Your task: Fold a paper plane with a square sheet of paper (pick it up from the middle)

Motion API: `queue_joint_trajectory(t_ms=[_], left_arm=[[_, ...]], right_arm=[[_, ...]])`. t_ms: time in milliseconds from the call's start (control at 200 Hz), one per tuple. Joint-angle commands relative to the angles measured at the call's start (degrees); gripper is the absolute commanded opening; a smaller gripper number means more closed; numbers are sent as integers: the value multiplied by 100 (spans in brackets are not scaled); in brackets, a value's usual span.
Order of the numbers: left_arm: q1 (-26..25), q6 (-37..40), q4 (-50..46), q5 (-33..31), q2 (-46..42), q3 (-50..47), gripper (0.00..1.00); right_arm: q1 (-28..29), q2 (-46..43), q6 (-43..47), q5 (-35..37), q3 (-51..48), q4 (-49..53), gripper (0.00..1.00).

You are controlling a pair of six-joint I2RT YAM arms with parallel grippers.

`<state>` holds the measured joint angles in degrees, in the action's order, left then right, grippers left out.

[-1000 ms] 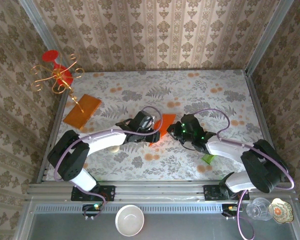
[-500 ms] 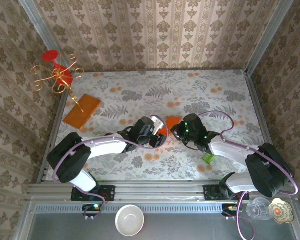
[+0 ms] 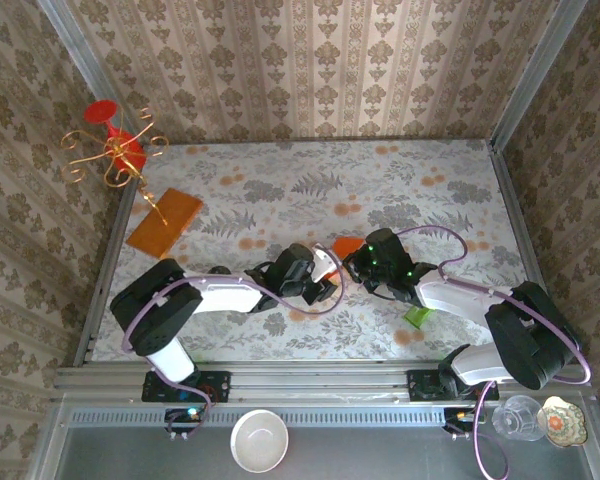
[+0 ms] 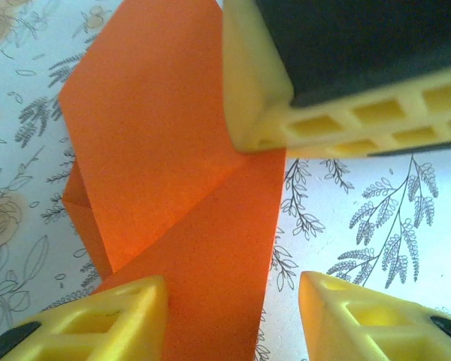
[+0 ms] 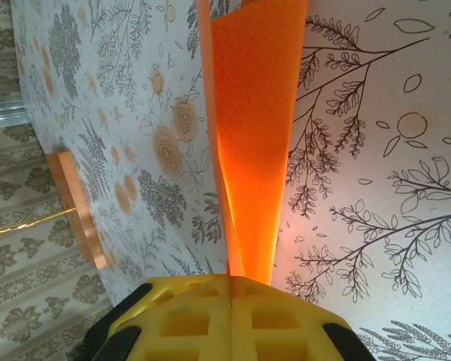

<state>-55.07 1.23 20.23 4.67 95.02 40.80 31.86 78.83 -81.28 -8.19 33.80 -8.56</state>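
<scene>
- Our right gripper (image 5: 231,289) pinches the square sheet of paper (image 5: 255,113), partly folded, near the middle of the table (image 3: 430,170).
- Our left gripper (image 4: 233,320) hangs spread, astride its edge.
- We should press along the crease slowly, with the right pinch firm.

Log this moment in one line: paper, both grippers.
paper: square sheet of paper, folded with creases | right gripper: shut on the paper | left gripper: open, astride the paper

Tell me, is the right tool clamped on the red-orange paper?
Yes, the right tool is shut, with the folded red-orange paper pinched in it.
</scene>
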Motion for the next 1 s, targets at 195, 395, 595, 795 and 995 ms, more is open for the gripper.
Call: queue_joint_trajectory(t_ms=[195,395,595,795,995], left_arm=[[-28,412,517,-62,166,-146,44],[4,417,548,-37,140,-217,39],[36,470,517,-36,107,-277,42],[56,520,473,-104,56,-307,42],[74,549,467,-174,-5,-362,32]], right_arm=[[-82,208,-282,-155,4,11,0],[-100,188,-352,-283,4,-60,0],[-118,175,-497,-429,-4,-147,0],[-125,220,-716,-594,-31,-313,0],[-127,238,-818,-710,-58,-296,0]])
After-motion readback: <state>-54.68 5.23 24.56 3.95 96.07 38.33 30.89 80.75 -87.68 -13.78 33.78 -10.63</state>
